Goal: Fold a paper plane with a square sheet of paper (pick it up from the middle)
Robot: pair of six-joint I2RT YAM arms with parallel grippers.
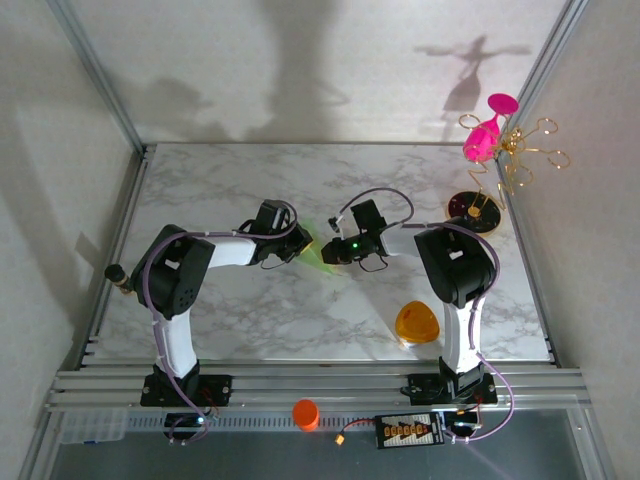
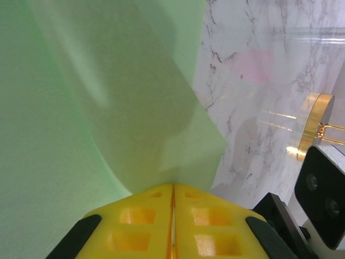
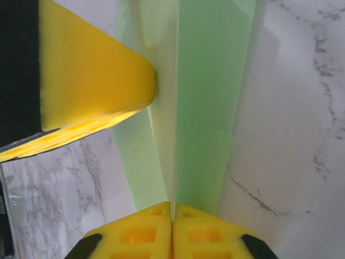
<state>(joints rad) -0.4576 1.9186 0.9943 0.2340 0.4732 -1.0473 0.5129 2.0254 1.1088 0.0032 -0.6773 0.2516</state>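
Both your grippers are clamped shut on the paper (image 1: 322,252), which is held between them over the middle of the table (image 1: 300,320). The left gripper (image 2: 172,186) has its yellow fingers pressed together on the sheet. The right gripper (image 3: 172,208) pinches it along a lengthwise crease, with no gap showing. The two pinch points sit close together and the paper is thin, so pulling the arms apart or twisting one wrist would likely tear it or drag it out of one grip. Pushing them closer would likely buckle it and add a stray crease. If you release one side, the loose flaps may spring open and undo the folds. Whether the lower edge touches the table cannot be told.
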